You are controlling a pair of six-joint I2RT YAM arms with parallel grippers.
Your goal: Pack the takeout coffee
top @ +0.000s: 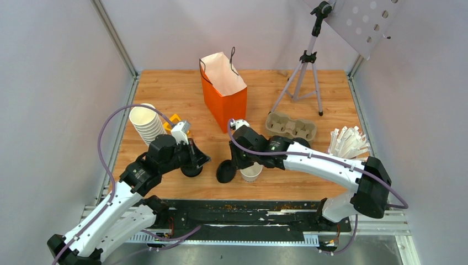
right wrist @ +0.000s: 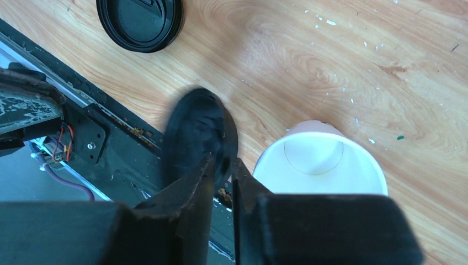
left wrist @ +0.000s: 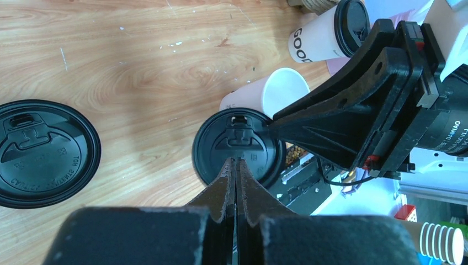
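Note:
One takeout coffee (left wrist: pixel 325 36), a white cup with a black lid, shows at the top of the left wrist view beyond the right arm. A lidless white cup (top: pixel 251 172) stands near the table's front edge. Just left of it, my right gripper (right wrist: pixel 223 163) is closing on the rim of a loose black lid (right wrist: pixel 198 132), which is tilted up on edge (top: pixel 224 171). My left gripper (left wrist: pixel 236 161) is shut and holds nothing. Its tips point at that lid's face (left wrist: pixel 237 146). The orange paper bag (top: pixel 223 88) stands open at the back centre.
A second loose black lid (top: pixel 191 168) lies flat under my left gripper. A stack of lidless cups (top: pixel 146 124) is at the left, a cardboard cup carrier (top: pixel 291 126) and a bunch of white sticks (top: pixel 347 142) at the right, a tripod (top: pixel 302 77) behind them.

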